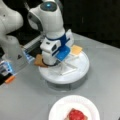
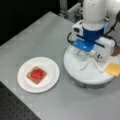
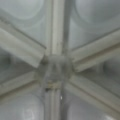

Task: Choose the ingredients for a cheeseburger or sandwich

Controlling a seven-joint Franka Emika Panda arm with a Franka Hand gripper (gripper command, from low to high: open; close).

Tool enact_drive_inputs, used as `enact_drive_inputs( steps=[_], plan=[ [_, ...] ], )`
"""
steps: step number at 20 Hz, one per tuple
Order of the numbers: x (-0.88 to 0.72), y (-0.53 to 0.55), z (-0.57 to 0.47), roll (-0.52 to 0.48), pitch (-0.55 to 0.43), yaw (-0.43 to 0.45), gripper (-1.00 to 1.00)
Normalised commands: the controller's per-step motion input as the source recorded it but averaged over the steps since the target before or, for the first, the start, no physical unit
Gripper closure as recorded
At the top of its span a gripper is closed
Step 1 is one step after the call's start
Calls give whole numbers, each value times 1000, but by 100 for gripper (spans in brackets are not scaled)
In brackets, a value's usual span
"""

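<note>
Sitting nearest on the white paper plate (image 2: 50, 82) is the sandwich (image 2: 36, 74), toast topped with red; beyond, the end effector (image 1: 53, 62) hangs low over the divided white turntable (image 1: 80, 72); its opening cannot be told; a yellow square (image 2: 113, 68) lies on the rim; a toast square (image 1: 40, 60) lies opposite.

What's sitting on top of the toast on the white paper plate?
A red disc lies on the toast square on the paper plate. Whatever might lie under the toast is covered. The hand is over the white turntable, its fingers hidden.
</note>
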Motion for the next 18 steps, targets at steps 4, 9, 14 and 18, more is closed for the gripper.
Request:
enact_drive_inputs(
  steps=[4,9,14,18],
  plan=[
    [-104,72,-165,-85,-172,140,-100],
    [-90,30,-150,-69,-154,155,-100],
    [-112,-12,-140,-71,-132,183,-100],
    [-145,-79,-135,-84,-134,201,-100]
  ],
)
